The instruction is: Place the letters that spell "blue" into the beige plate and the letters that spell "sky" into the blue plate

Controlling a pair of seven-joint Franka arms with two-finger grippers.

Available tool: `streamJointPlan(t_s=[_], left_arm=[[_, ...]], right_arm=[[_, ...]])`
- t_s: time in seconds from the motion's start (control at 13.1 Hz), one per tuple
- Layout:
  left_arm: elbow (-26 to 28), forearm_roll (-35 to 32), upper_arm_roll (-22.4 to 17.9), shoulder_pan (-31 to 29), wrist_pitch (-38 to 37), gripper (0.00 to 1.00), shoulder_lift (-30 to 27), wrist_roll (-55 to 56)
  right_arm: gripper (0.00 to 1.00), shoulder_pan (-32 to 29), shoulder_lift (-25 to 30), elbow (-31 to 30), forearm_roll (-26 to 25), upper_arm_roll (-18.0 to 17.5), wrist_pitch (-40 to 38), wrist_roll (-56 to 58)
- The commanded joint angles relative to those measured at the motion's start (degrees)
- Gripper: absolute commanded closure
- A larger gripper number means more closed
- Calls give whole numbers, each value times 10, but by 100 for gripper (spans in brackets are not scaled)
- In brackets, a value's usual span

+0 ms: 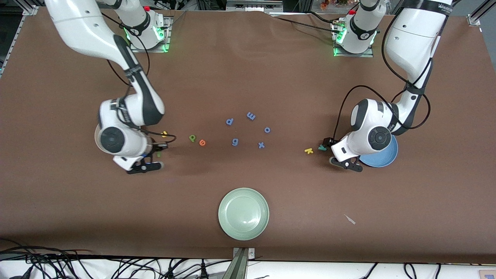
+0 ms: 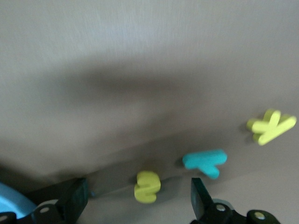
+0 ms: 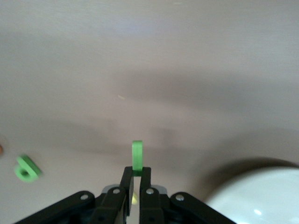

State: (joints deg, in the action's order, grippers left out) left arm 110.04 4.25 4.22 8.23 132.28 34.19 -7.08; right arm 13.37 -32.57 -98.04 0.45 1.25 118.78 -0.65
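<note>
While the right gripper (image 3: 133, 185) has its fingers pinched shut on the green bar letter (image 3: 137, 157) beside the beige plate (image 3: 261, 196), it should lift straight up, and the left gripper (image 2: 135, 198), fingers spread wide around the yellow s (image 2: 147, 186), waits.

Left gripper (image 2: 135, 200) spread around yellow "s" (image 2: 147, 186)

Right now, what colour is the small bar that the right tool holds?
Green. The bar-like "l" shows best in the right wrist view, pinched by the right tool.
</note>
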Motion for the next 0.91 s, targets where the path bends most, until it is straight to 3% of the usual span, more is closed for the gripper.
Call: streamJointPlan(t_s=[0.0, 0.08, 0.23, 0.46, 0.53, 0.61, 0.69, 0.84], left_arm=[[54, -16, -4, 4, 6, 8, -42, -1], [54, -16, -4, 4, 7, 14, -42, -1], [52, -16, -4, 5, 6, 37, -43, -1], [45, -43, -4, 6, 9, 37, -43, 0], [34, -50, -4, 6, 9, 37, -41, 0], [33, -51, -4, 6, 10, 36, -39, 0], [32, -51, -4, 7, 19, 36, -34, 0], [32, -51, -4, 11, 40, 36, -33, 3]], right_arm=[[100, -1, 64, -84, -10, 28, 18, 47], [100, -1, 90, -129, -9, 48, 57, 93], [100, -1, 131, -210, -9, 84, 119, 160], [100, -1, 152, -292, -8, 106, 179, 199], [87, -1, 147, -295, -7, 109, 175, 197], [21, -1, 146, -295, -7, 109, 159, 193], [0, 0, 152, -292, -5, 104, 142, 191], [0, 4, 166, -287, -5, 74, 121, 176]])
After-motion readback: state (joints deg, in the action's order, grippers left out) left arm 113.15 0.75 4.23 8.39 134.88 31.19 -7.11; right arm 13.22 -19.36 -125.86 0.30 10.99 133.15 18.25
